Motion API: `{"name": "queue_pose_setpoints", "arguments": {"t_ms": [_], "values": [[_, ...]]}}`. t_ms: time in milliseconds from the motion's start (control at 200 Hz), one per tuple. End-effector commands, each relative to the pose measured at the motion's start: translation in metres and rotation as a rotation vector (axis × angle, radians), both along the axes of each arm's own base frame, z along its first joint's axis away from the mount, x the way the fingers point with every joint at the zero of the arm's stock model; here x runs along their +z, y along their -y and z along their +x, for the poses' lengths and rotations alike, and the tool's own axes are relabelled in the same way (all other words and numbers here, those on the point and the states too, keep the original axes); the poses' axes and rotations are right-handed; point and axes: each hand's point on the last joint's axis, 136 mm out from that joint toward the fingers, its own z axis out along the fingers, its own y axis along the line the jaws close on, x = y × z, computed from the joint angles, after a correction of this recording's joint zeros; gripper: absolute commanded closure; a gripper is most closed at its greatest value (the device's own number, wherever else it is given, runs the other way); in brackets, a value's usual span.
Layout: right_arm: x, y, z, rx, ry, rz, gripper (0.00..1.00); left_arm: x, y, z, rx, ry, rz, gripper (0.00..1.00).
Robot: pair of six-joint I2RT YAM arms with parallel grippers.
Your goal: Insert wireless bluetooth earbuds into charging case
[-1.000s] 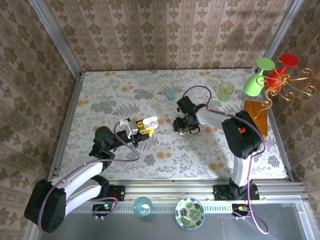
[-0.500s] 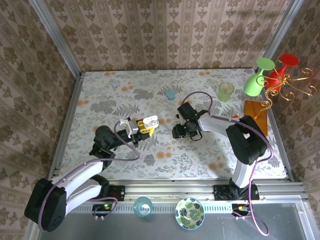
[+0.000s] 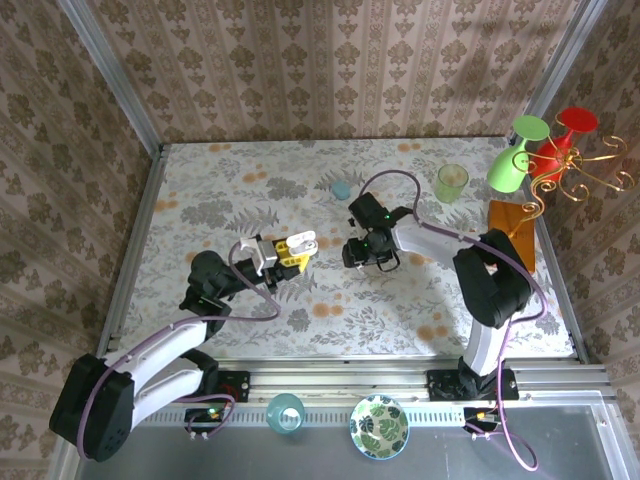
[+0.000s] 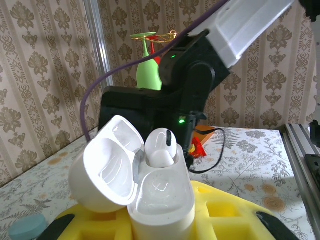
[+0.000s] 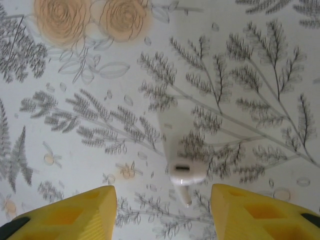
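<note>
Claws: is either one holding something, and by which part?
The left claw grips the open charging case by its lower body. The right claw, open above a loose earbud, holds nothing.

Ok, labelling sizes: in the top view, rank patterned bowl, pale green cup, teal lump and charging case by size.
Largest: patterned bowl; pale green cup; then charging case; smallest: teal lump.
</note>
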Motion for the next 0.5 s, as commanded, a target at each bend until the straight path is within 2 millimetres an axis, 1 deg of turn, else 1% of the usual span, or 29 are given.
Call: {"name": "queue_pose_setpoints", "arguments": {"t_ms": [0, 115, 230, 325, 490], "values": [[-0.012, 0.011, -0.005, 0.024, -0.086, -0.098, 0.48, 0.019, -0.001, -0.009, -0.019, 0.059, -0.029, 0.95], [-0.018, 0.013, -0.005, 0.037, -0.130, -0.142, 0.49, 0.018, -0.002, -0.009, -0.009, 0.061, -0.023, 0.95], [-0.018, 0.015, -0.001, 0.039, -0.158, -0.188, 0.49, 0.016, -0.002, -0.009, -0.009, 0.060, -0.018, 0.95], [-0.018, 0.012, 0.001, 0.049, -0.167, -0.191, 0.50, 0.015, 0.000, -0.008, -0.015, 0.059, -0.018, 0.95], [-0.025, 0.009, -0.003, 0.087, -0.209, -0.223, 0.54, 0.015, 0.001, -0.007, -0.017, 0.061, -0.017, 0.95]]}}
